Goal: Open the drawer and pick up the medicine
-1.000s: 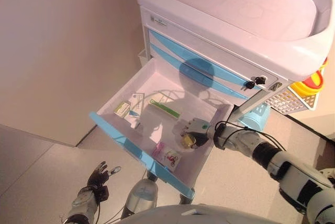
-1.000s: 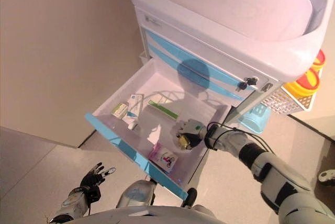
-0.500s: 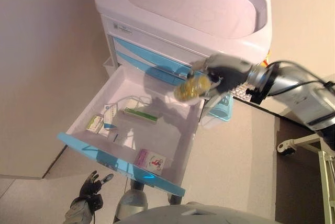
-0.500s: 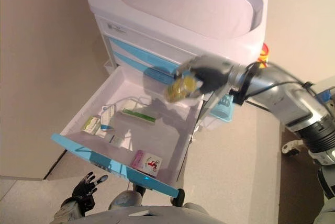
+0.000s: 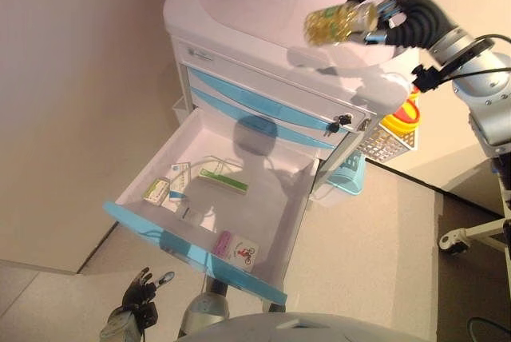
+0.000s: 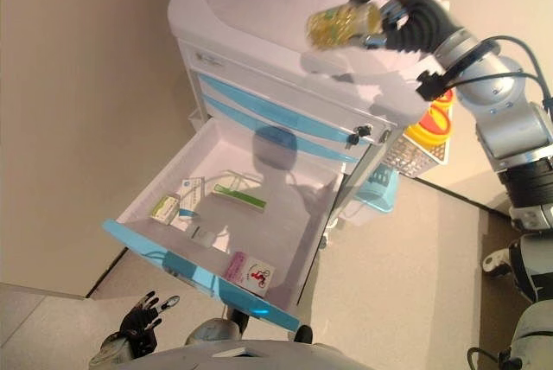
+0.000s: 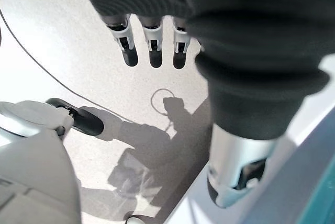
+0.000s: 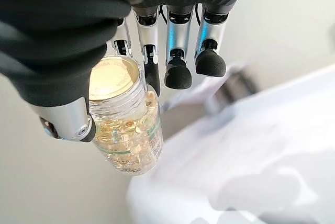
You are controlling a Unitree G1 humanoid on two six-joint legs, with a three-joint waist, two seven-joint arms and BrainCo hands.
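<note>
The medical cart (image 5: 279, 54) is filling the upper middle of the head views, its recessed top tray (image 5: 263, 2) lying at about twelve o'clock. Its lowest drawer (image 5: 204, 242) is standing fully pulled out toward seven o'clock, with the small medicine boxes (image 5: 223, 180) lying flat on its floor. A yellow container (image 5: 403, 114) is sitting in a wire basket (image 5: 383, 141) on the cart's side at three o'clock.

The right robot hand (image 6: 406, 20) is reaching in from two o'clock and hanging above the top tray's edge, well apart from the drawer. Its fingers and thumb are curling round the medicine bottle (image 6: 339, 26), a clear jar of yellow capsules. The bottle is lying nearly level, its long axis pointing toward nine o'clock away from the palm, and the gold lid (image 8: 111, 77) is sitting against the robot hand. So the pick looks done, and any set-down would be turning on the tray just beneath.

The left robot hand (image 5: 137, 296) is hanging idle near the floor (image 5: 375, 222) at seven o'clock, fingers relaxed and empty.
</note>
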